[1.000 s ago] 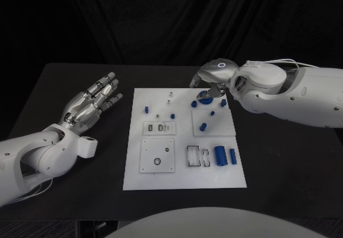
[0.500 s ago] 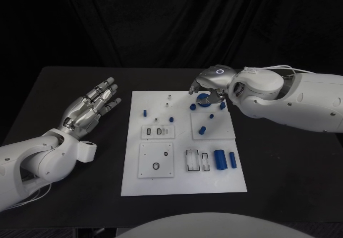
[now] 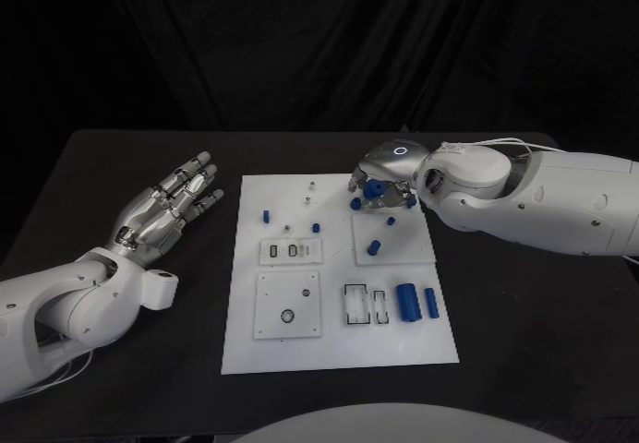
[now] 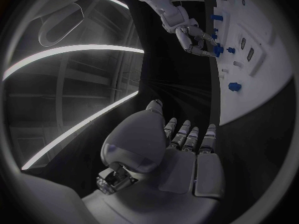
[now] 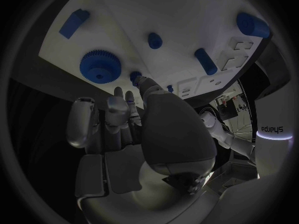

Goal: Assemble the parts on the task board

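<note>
The task board is seen in the head view as a long white plate lying on the black table, its long axis running away from the robot. The right hand is held over the board's far end, and much of what lies beneath it is hidden by the wrist and fingers in that view. In the right wrist view a blue gear lies flat on the board just beyond the fingertips, apart from them; the fingers are loosely curled and nothing is seen held between them (though the thumb side is blocked by the palm, so this is probably, not certainly, an empty hand). A short blue block lies past the gear, near the board's edge.

Towards the board's near end, two blue cylinders lie side by side, their long axes parallel to the board's long edge, just beside a pair of dark-outlined slots. A small blue peg lies on the raised square near the board's middle. Other small blue pieces at the far end are too small to be made out.

The left hand is held well to the side of the board, above the table, open with fingers straight, holding nothing.
</note>
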Robot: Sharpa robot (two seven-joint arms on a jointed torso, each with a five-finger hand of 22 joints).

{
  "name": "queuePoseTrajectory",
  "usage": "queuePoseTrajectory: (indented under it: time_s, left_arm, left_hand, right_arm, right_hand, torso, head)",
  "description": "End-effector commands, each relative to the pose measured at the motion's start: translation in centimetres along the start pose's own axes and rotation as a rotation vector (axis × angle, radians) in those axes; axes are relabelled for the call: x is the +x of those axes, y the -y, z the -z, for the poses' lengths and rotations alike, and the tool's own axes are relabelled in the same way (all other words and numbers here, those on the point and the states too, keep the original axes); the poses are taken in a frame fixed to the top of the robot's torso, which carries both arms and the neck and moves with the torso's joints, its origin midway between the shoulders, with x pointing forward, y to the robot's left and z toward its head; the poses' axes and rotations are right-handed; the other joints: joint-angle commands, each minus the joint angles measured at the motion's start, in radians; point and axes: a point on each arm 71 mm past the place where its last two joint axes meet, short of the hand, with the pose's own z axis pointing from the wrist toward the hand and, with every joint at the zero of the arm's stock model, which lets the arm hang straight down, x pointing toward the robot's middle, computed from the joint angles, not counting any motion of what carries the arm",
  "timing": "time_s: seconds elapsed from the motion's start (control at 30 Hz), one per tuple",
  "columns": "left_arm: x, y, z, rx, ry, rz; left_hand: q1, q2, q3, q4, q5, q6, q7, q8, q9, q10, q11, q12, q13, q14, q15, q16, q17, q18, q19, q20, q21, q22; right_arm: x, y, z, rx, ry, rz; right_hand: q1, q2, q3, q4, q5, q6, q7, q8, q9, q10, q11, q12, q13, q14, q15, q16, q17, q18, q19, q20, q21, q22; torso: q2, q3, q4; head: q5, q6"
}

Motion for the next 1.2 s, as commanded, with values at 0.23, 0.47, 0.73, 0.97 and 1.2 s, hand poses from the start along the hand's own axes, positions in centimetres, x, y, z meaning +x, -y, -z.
queuePoseTrajectory:
  time_s: [0.23, 0.47, 0.73, 0.97, 1.2]
  left_arm:
    - [0.26, 1.55, -0.07, 0.21, -0.019, 0.012]
    - [0.28, 1.53, -0.07, 0.206, -0.021, 0.014]
    - [0.24, 1.48, -0.06, 0.2, -0.024, 0.017]
    - [0.18, 1.44, -0.06, 0.196, -0.025, 0.018]
    - [0.1, 1.43, 0.0, 0.194, -0.024, 0.018]
  left_hand:
    - [0.012, 0.0, -0.006, 0.001, 0.003, 0.009, 0.005, 0.006, 0.001, -0.001, 0.003, 0.0, 0.0, 0.004, 0.004, 0.005, 0.001, 0.019, -0.001, -0.006, 0.004, 0.001]
    - [0.023, -0.002, -0.005, -0.002, 0.012, 0.016, 0.015, 0.008, 0.002, -0.009, 0.003, -0.007, -0.001, 0.003, 0.007, 0.004, 0.0, 0.018, -0.004, -0.004, 0.002, -0.001]
    - [0.031, -0.004, -0.005, -0.003, 0.017, 0.024, 0.023, 0.01, 0.003, -0.012, 0.002, -0.008, -0.002, 0.002, 0.008, 0.004, 0.0, 0.018, -0.003, -0.002, 0.002, 0.0]
    - [0.042, -0.005, -0.003, -0.003, 0.022, 0.041, 0.042, 0.017, 0.005, -0.015, -0.001, -0.007, -0.002, 0.003, 0.009, 0.004, 0.0, 0.019, -0.003, 0.001, 0.003, 0.0]
    - [0.05, -0.005, -0.002, -0.005, 0.028, 0.048, 0.052, 0.019, 0.006, -0.016, -0.004, -0.007, -0.002, 0.003, 0.009, 0.004, 0.0, 0.019, -0.003, 0.001, 0.003, 0.0]
  right_arm:
    - [0.42, -0.44, -0.27, -0.03, -0.011, 0.007]
    - [0.65, -0.73, -0.6, -0.052, 0.004, 0.003]
    - [1.11, -1.06, -0.96, -0.075, 0.023, -0.003]
    - [1.26, -0.86, -1.01, -0.067, 0.026, -0.061]
    - [0.36, -0.88, -0.69, -0.078, 0.115, -0.104]
  right_hand:
    - [0.008, -0.004, 0.008, 0.002, -0.011, 0.004, 0.001, -0.001, 0.004, 0.018, -0.002, 0.0, 0.005, -0.007, 0.001, -0.003, 0.003, -0.003, -0.009, 0.0, -0.002, 0.001]
    - [0.021, 0.001, 0.046, 0.0, 0.029, 0.07, -0.006, 0.044, 0.045, 0.051, -0.008, 0.018, 0.021, 0.002, -0.004, 0.013, 0.027, -0.006, -0.001, -0.004, 0.009, 0.022]
    - [0.032, 0.013, 0.073, -0.013, 0.045, 0.122, -0.007, 0.117, 0.116, 0.097, -0.017, 0.045, 0.041, 0.016, -0.011, 0.034, 0.061, -0.012, 0.016, -0.01, 0.03, 0.054]
    - [0.054, 0.033, 0.094, -0.049, 0.043, 0.15, 0.013, 0.208, 0.214, 0.181, -0.045, 0.094, 0.079, 0.034, -0.031, 0.062, 0.107, -0.021, 0.038, -0.026, 0.057, 0.097]
    - [0.061, 0.039, 0.105, -0.062, 0.019, 0.145, 0.031, 0.241, 0.262, 0.2, -0.04, 0.1, 0.094, 0.04, -0.028, 0.07, 0.124, -0.024, 0.045, -0.027, 0.066, 0.113]
  torso:
    - [0.0, -0.003, 0.0004]
    - [0.001, -0.0016, 0.0011]
    - [0.0, -0.0028, -0.0009]
    - [0.0, -0.0034, -0.0005]
    - [-0.001, -0.0035, 0.0]
  head:
    - [0.001, -0.003]
    - [-0.004, -0.003]
    - [0.002, -0.005]
    - [0.002, -0.003]
    - [0.01, -0.01]
